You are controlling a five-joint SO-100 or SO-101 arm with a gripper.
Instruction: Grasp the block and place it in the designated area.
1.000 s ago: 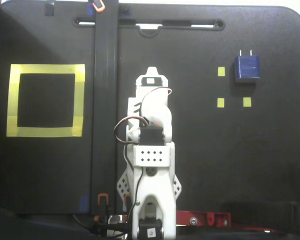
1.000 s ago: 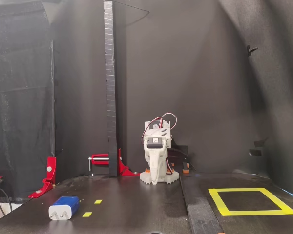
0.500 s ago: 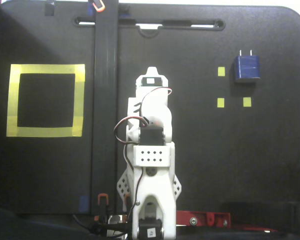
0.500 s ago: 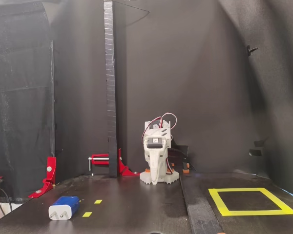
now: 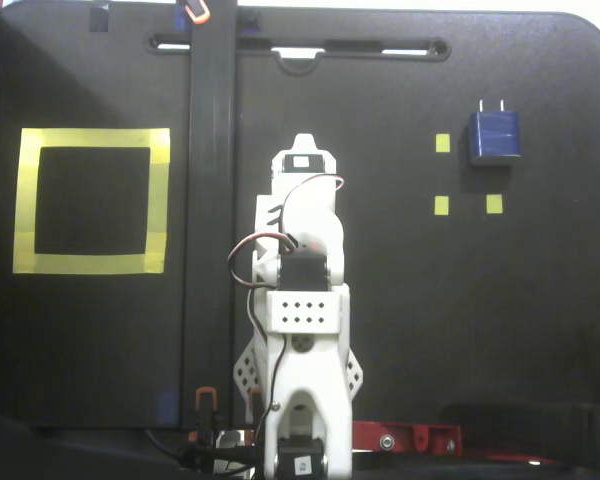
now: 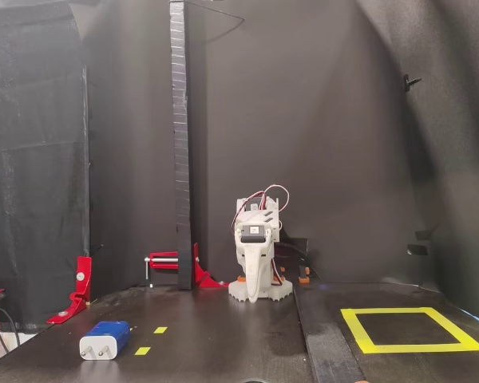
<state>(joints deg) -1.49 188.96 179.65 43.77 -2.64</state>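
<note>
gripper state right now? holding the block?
Gripper: folded at rest, fingers look closed but too small to tell for sure. Holding nothing; the block lies on the table, far from it.

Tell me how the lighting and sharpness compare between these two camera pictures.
In a fixed view from above, the picture is soft and slightly blurred, and the white arm is overexposed, while the block and yellow square stay readable. In a fixed view from the front, focus is sharper but the backdrop is dim, and the block is evenly lit.
</note>
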